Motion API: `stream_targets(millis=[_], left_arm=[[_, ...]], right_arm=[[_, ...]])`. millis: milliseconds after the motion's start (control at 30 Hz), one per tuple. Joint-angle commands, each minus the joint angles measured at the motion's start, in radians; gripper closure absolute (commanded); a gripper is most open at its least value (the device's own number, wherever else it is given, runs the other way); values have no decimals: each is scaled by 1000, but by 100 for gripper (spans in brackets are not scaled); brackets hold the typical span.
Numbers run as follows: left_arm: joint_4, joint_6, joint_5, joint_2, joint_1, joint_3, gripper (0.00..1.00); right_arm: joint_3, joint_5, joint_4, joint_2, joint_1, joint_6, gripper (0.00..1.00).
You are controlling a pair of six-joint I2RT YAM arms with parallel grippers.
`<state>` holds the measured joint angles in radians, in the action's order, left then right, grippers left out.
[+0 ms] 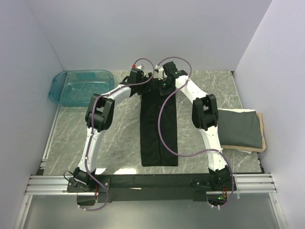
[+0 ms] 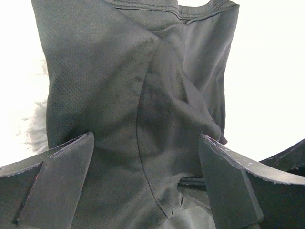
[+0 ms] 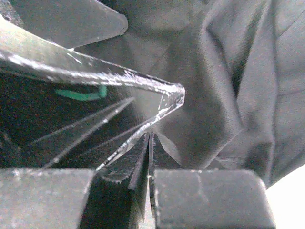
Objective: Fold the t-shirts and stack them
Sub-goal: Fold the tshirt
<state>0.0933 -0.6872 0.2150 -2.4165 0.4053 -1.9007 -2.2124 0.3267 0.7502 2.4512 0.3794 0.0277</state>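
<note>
The black t-shirt (image 1: 159,129) lies in the middle of the table as a long narrow strip running away from the arm bases. Both grippers are at its far end. My left gripper (image 1: 139,76) is open, its two fingers (image 2: 62,176) standing wide apart with the creased black cloth (image 2: 119,86) between and below them. My right gripper (image 1: 164,82) is shut, its tips (image 3: 149,138) meeting at a fold of the black cloth (image 3: 224,71). The dark grey t-shirt (image 1: 240,128) lies folded on the tan board (image 1: 261,131) at the right.
A clear teal tub (image 1: 57,93) stands at the back left of the marbled table. White walls close in the left, back and right sides. A metal rail runs along the near edge by the arm bases.
</note>
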Motion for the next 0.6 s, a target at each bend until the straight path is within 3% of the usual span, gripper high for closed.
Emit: stream_targets(millis=[0,200,333,567], left_arm=[[72,0,-6,10,-13,45,1],[63,-3,3,19,-16,68,1],[33,-9,14,25,-16,100,1],[37,-6,21,23,-16,84,1]], right_arm=[[-26,63,-35,0,-5,-64,92],[63,-101,-83,-67,-34,-182,92],[277,-35,-199,-159,-16,-201,91],[272,-46,-195,-138,-14,-247,90]])
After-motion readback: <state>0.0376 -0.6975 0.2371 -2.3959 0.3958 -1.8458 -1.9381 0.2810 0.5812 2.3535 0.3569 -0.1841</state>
